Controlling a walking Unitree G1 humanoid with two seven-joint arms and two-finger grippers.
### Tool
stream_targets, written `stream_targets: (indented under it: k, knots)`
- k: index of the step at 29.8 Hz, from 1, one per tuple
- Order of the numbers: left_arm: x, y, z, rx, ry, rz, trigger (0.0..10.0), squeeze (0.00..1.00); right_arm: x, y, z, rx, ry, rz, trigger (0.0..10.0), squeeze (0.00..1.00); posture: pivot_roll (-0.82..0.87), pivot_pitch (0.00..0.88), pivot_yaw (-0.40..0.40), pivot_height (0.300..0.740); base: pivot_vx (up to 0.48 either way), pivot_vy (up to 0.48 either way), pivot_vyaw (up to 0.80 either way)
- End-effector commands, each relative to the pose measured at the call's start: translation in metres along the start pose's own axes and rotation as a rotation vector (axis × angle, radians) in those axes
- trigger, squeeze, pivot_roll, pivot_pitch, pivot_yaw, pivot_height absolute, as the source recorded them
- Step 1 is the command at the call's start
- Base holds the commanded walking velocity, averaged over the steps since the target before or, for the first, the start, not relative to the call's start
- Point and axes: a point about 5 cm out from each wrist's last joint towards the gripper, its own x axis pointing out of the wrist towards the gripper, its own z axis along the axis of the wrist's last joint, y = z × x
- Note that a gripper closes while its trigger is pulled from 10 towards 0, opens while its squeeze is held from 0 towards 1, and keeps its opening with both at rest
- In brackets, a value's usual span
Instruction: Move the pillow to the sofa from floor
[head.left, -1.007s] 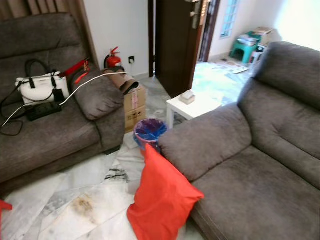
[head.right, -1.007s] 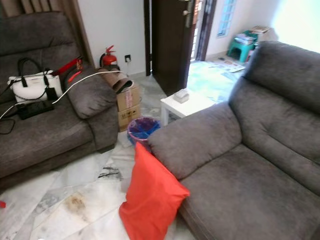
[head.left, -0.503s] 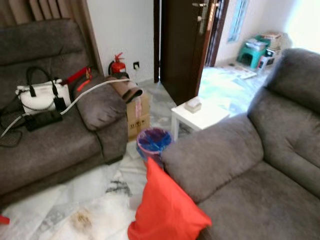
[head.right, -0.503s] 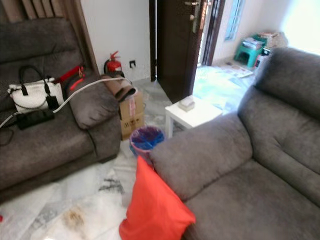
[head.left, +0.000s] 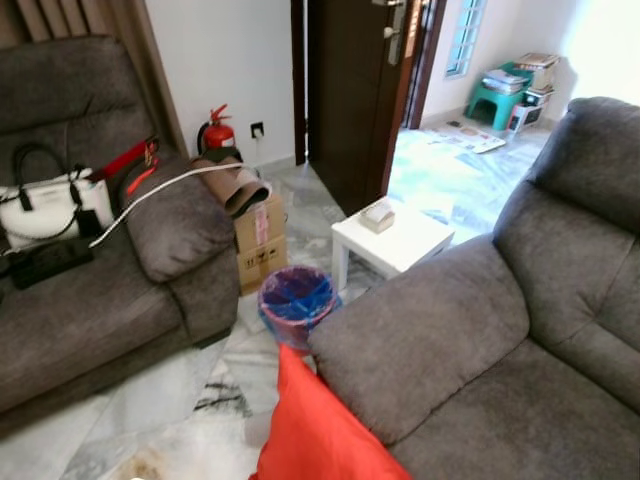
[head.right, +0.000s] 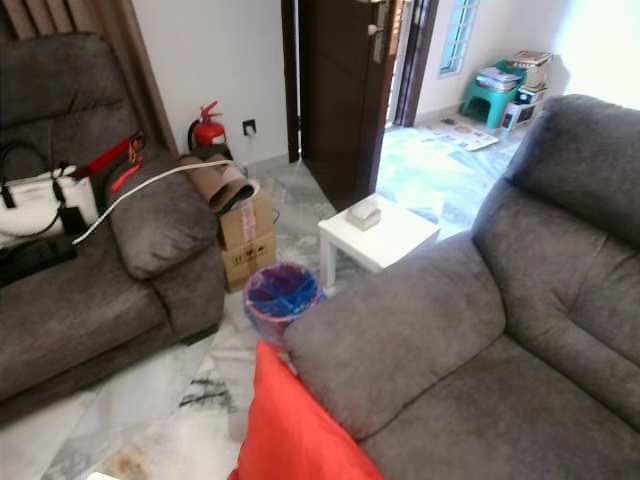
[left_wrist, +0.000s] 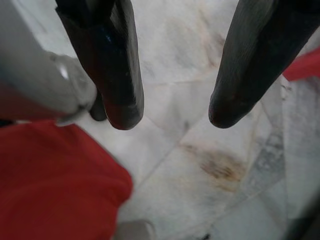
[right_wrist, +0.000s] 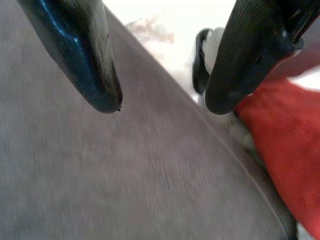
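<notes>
- The room is a living room with a pale marble floor (head.left: 170, 400), a white wall and a dark wooden door (head.left: 350, 90) standing open onto a bright tiled area.
- A grey sofa (head.left: 520, 340) takes up the robot's right side; its broad armrest reaches toward the middle of the floor.
- A second grey sofa (head.left: 90, 290) stands on the left, carrying a white handbag (head.left: 50, 200), a black power strip (head.left: 50, 260) and a white cable (head.left: 160, 185) draped over its armrest.
- Between the two sofas are a cardboard box (head.left: 260, 240), a red fire extinguisher (head.left: 215, 130) against the wall, a blue-lined waste bin (head.left: 295, 300) and a small white counter (head.left: 395, 240) with a small box (head.left: 377, 213) on top.
- The red pillow (head.left: 320, 430) is on the floor, standing up and leaning against the front of the right sofa's armrest, just below the waste bin in the head views.
- The left gripper (left_wrist: 172, 112) hangs over the marble floor with its jaws spread and nothing between them; the pillow's red cloth lies just beside it, off to one side, not between the fingers.
- The right gripper (right_wrist: 162, 105) hovers over the grey fabric of the right sofa, jaws spread and empty; the pillow lies near it, past the edge of the sofa and apart from the fingers.
- Neither gripper touches the pillow.
</notes>
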Motion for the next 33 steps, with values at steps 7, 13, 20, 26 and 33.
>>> stream_targets:
  k: [7,13,20,26,33]
  knots:
    - [-0.004,0.001,-0.014,0.003,0.046,0.002,10.0,0.00,0.000,0.007,-0.005,0.019,0.011,0.026,10.0,0.00,0.10,0.044,0.006,0.740,0.000,0.000,0.00]
    - [-0.004,0.001,-0.013,0.003,0.043,0.001,10.0,0.00,0.005,0.019,0.014,0.018,-0.061,0.103,10.0,0.00,0.10,0.048,0.008,0.740,0.000,0.000,0.00]
    - [-0.004,0.001,-0.012,0.004,0.039,-0.003,10.0,0.00,0.010,0.035,0.039,-0.008,-0.146,0.174,10.0,0.00,0.10,0.053,0.009,0.740,0.000,0.000,0.00]
    - [-0.004,0.001,-0.012,0.002,0.035,-0.001,10.0,0.00,0.013,0.043,0.053,-0.023,-0.178,0.189,10.0,0.00,0.12,0.057,0.005,0.740,0.000,0.000,0.80]
    - [-0.005,0.002,-0.015,0.004,0.043,-0.002,10.0,0.00,0.012,0.041,0.049,0.026,-0.175,0.186,10.0,0.00,0.11,0.064,0.009,0.740,0.000,0.000,0.23]
